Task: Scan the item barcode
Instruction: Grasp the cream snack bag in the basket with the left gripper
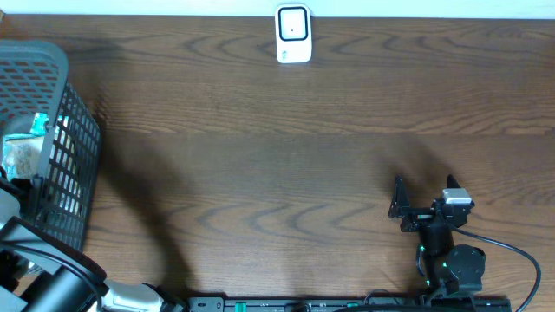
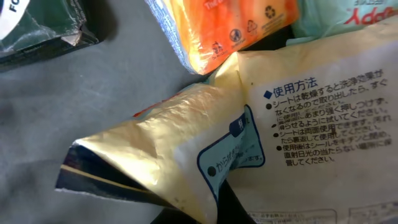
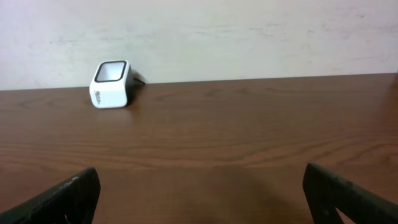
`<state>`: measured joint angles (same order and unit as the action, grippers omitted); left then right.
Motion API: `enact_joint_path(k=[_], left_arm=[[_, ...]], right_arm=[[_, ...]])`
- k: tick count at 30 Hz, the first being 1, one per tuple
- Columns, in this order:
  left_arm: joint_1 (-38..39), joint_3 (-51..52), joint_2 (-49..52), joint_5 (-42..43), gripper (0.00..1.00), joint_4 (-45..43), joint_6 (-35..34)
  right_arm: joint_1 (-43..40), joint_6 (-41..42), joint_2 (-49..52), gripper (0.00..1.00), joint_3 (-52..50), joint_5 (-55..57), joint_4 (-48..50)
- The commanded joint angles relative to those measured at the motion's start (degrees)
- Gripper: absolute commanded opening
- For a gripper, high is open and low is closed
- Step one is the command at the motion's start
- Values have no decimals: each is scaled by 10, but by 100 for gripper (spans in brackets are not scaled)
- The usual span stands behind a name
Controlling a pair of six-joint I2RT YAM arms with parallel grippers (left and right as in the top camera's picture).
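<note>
Inside basket (image 1: 74, 160): left jaws clenched on yellow packet (image 2: 180, 140) for lifting toward scanner (image 1: 293, 35); right jaws released, idle over surface (image 1: 260, 156)

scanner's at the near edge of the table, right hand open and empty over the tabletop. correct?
Not quite. The scanner stands at the far edge of the table, not the near one; the overhead view shows it by the wall. The rest holds: the right hand is open and empty over the tabletop.
</note>
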<state>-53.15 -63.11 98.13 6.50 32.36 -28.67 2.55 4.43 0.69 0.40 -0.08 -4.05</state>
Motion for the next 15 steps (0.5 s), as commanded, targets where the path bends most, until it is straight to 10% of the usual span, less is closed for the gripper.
enact_joint_path(k=[1, 15], left_arm=[[-2, 1, -41, -9, 7, -4, -21], [-2, -11, -300, 12, 7, -75, -147]], right_arm=[[5, -7, -3, 99, -1, -1, -2], [5, -7, -2, 99, -1, -1, -2]])
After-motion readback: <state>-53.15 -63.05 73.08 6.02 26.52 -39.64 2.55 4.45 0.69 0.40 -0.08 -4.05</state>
